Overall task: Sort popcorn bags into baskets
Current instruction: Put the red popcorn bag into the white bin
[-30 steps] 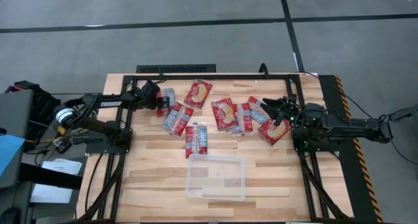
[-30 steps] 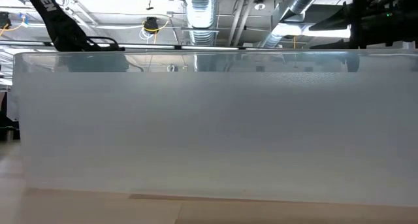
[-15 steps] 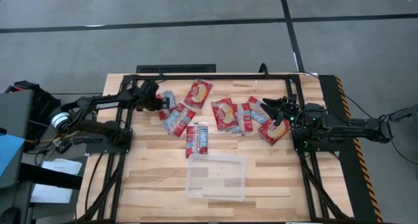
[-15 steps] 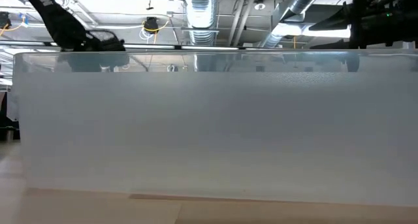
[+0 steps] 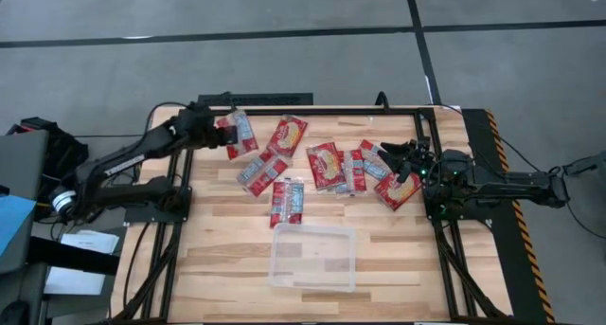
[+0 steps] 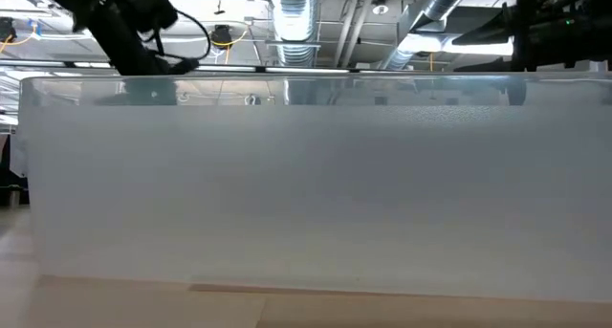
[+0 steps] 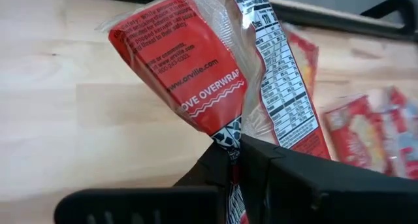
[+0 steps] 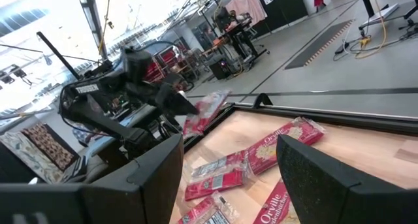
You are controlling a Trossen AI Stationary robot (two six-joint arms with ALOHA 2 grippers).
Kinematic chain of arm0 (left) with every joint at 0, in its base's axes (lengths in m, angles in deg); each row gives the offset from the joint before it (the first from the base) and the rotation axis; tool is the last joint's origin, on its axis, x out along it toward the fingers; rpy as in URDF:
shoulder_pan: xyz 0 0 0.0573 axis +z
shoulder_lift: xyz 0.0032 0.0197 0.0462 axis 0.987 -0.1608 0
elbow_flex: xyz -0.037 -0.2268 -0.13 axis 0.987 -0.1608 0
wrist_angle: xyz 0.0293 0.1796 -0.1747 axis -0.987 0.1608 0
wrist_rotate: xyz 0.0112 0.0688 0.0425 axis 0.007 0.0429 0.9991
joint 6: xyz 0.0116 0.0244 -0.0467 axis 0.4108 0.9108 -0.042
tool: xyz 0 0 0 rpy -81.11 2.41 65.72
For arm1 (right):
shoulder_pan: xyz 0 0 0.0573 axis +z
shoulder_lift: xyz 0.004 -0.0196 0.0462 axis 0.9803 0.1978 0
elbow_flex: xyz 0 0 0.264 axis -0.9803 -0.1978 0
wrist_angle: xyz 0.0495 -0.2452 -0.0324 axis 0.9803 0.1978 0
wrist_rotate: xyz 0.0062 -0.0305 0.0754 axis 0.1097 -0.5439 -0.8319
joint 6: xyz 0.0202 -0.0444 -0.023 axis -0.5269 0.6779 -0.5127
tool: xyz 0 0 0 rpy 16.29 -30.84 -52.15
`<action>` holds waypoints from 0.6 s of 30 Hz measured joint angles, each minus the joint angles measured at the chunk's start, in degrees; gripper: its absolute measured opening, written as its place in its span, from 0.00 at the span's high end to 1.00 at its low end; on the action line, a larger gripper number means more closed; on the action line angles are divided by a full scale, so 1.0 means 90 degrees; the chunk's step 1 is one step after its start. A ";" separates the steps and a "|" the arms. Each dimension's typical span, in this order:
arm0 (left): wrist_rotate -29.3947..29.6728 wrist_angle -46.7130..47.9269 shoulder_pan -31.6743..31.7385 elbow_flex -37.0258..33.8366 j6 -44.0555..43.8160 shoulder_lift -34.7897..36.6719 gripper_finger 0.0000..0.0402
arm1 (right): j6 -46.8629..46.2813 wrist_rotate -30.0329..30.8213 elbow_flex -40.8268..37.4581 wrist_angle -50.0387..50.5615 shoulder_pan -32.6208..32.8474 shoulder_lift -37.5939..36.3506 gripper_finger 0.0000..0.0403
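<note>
A: Where is the packet (image 5: 236, 134) being handled?

B: It is pinched by one end in the left claw (image 5: 223, 135), lifted off the worktop (image 5: 218, 249) near the far left corner. In the left wrist view it hangs bent, possibly with a second wrapper alongside; that cannot be told for sure.

A: How should the carry be done?

B: The grip should be kept closed and the packet brought over the bin (image 5: 313, 257) at the near middle, then lowered inside the rim before release, so it is not dropped on the edge.

A: Bin contents?

B: Nothing is seen in it. The other packets (image 5: 333, 167) are scattered mid-worktop.

A: Right claw (image 5: 400, 161)?

B: Spread wide, nothing held, parked over the right-hand packets.
</note>
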 joint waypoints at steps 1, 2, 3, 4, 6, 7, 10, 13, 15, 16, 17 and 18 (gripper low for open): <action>-0.0068 -0.0013 -0.0117 0.0068 -0.0123 0.0104 1.00 | 0.0005 0.0002 0.0000 0.0016 0.0000 0.0000 0.33; -0.0181 -0.0055 -0.0296 0.0142 -0.0225 0.0216 1.00 | 0.0014 0.0000 0.0000 0.0018 0.0000 0.0000 0.33; -0.0293 -0.0085 -0.0507 0.0208 -0.0353 0.0321 1.00 | 0.0015 0.0000 0.0000 0.0020 0.0000 0.0000 0.33; -0.0336 -0.0099 -0.0774 0.0265 -0.0505 0.0397 1.00 | 0.0015 0.0002 0.0000 0.0028 0.0000 -0.0002 0.33; -0.0229 -0.0107 -0.1433 0.0333 -0.0855 0.0458 1.00 | 0.0015 0.0002 0.0000 0.0084 0.0000 0.0000 0.33; -0.0075 -0.0106 -0.1798 0.0358 -0.1050 0.0465 1.00 | 0.0014 0.0002 0.0000 0.0123 0.0000 -0.0001 0.33; 0.0521 -0.0331 -0.2988 0.0484 -0.1624 0.0403 1.00 | 0.0012 0.0002 0.0000 0.0259 0.0000 0.0000 0.33; 0.1229 -0.0831 -0.4232 0.0553 -0.2091 0.0139 1.00 | -0.0007 0.0002 0.0000 0.0348 0.0000 -0.0002 0.33; 0.1555 -0.1179 -0.4955 0.0670 -0.2316 -0.0157 1.00 | -0.0005 0.0002 0.0000 0.0403 0.0000 0.0000 0.33; 0.1687 -0.1317 -0.5274 0.0759 -0.2395 -0.0330 1.00 | -0.0006 0.0002 0.0000 0.0404 0.0000 -0.0001 0.33; 0.1821 -0.1399 -0.5571 0.0873 -0.2465 -0.0535 1.00 | -0.0007 0.0002 0.0000 0.0408 0.0000 -0.0002 0.33; 0.1972 -0.1428 -0.5839 0.1013 -0.2565 -0.0759 1.00 | -0.0005 0.0002 0.0000 0.0433 0.0000 -0.0002 0.33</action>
